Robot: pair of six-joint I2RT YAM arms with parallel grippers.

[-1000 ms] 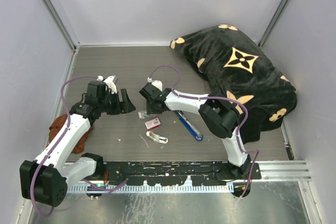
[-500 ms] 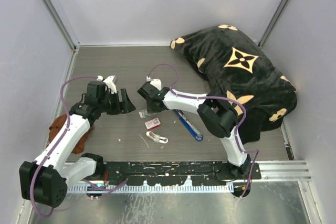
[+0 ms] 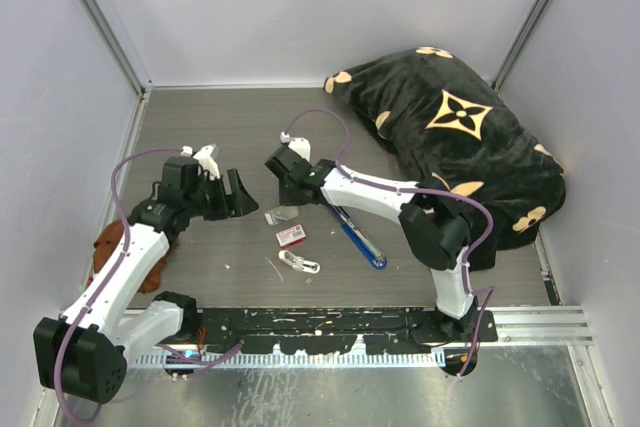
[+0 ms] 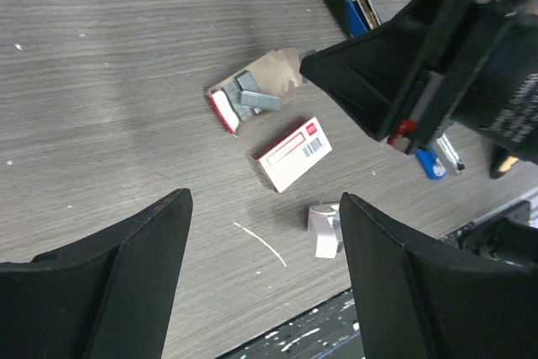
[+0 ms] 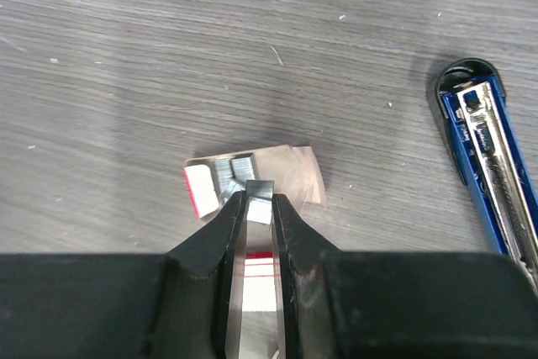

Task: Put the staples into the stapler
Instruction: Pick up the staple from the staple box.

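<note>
Right gripper (image 5: 259, 201) had narrowed over the last second and was now clenched on one block of staples (image 5: 260, 185) at its tips. It sat over the opened tray (image 5: 198, 189), where two more blocks lay. Could not tell whether the block was clear of the tray. Right elbow had swung right.

Judged: pick made, carry to stapler next. Stapler (image 5: 489, 166) lay open on counter (image 5: 126, 56), silver channel up, right of tray and apart from it.

Left gripper (image 4: 262, 204) was unchanged: spread wide, holding nothing, hovering left of tray.

Box (image 4: 292, 154), red and white, carried a barcode and red-framed label, text unreadable. Cloth (image 3: 450, 137), far right, bore tan flower motifs, no legible lettering.
</note>
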